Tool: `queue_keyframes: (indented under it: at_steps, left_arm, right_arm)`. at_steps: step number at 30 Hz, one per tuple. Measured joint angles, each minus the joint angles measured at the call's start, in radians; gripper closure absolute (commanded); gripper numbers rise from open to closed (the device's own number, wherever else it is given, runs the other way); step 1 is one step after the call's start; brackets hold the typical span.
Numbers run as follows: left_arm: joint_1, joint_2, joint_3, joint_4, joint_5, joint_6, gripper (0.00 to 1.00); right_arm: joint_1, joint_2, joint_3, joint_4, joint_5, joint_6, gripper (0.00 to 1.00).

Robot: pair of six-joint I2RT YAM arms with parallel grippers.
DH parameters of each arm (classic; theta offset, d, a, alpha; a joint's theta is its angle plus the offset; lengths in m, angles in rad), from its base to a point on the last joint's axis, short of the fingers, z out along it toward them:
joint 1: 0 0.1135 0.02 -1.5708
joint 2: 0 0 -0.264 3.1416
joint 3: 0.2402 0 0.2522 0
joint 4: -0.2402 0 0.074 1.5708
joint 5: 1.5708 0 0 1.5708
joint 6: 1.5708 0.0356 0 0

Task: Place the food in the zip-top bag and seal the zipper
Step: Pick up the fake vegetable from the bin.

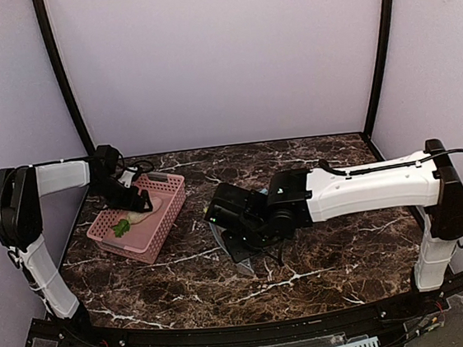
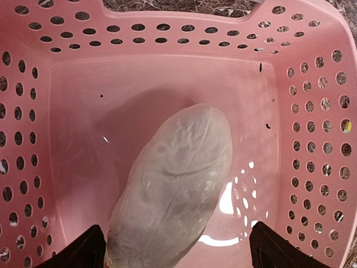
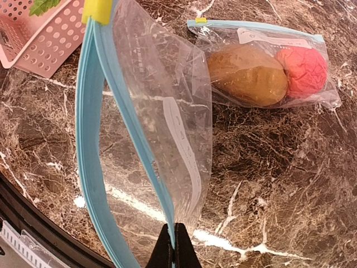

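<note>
Pink all round in the left wrist view: down inside the basket (image 2: 167,39), with the left gripper (image 2: 178,251) spread wide and grasping nothing, one finger on either side of the whitish oblong piece (image 2: 175,184) lying flat on the basket floor. Set astride its near end, probably so as to close across the narrow width rather than the length. No contact to be seen yet. On the other side, right gripper (image 3: 174,245) clenched on the blue zipper rim (image 3: 89,139) of the zip-top bag (image 3: 162,111), holding the mouth bowed open above the marble table (image 3: 279,184), presumably as a ready target for that piece. Yellow slider (image 3: 97,10) parked at the far end of the track, clear of the opening. Beyond, flat on the table, a second bag (image 3: 245,34) with the brown-orange bun (image 3: 248,75) and red-pink ball (image 3: 304,70) inside, touching each other; zipper apparently closed, though hard to confirm. Green leafy sprig (image 1: 121,227) in the basket too, the top of the whitish piece, so one piece to go.
</note>
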Motion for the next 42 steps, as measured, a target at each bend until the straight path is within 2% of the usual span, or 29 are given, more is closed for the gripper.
queue_keyframes:
  at_steps: [10, 15, 17, 23, 28, 33, 37, 42]
  left_arm:
    - [-0.019, 0.014, -0.006, -0.006, 0.069, -0.006, 0.12]
    - [-0.063, 0.014, -0.006, -0.023, 0.016, -0.016, 0.12]
    - [-0.070, 0.017, -0.006, -0.030, -0.018, -0.022, 0.15]
    - [-0.066, 0.039, -0.006, -0.049, -0.093, -0.043, 0.40]
    - [-0.066, 0.051, -0.005, -0.054, -0.098, -0.053, 0.66]
    - [-0.066, 0.044, -0.004, -0.055, -0.105, -0.068, 0.72]
    - [-0.066, -0.057, -0.027, -0.056, -0.111, -0.097, 0.72]
    - [-0.069, -0.357, -0.066, -0.063, -0.072, -0.180, 0.72]
  right_arm:
    - [0.000, 0.000, 0.000, 0.006, -0.004, 0.001, 1.00]
    - [0.000, 0.000, 0.000, 0.006, -0.004, 0.001, 1.00]
    - [0.000, 0.000, 0.000, 0.006, -0.004, 0.001, 1.00]
    - [0.000, 0.000, 0.000, 0.006, -0.004, 0.004, 1.00]
    - [0.000, 0.000, 0.000, 0.006, -0.003, 0.004, 1.00]
    - [0.000, 0.000, 0.000, 0.006, 0.002, 0.004, 1.00]
    - [0.000, 0.000, 0.000, 0.006, 0.012, 0.002, 1.00]
    - [0.000, 0.000, 0.001, 0.006, 0.027, -0.013, 1.00]
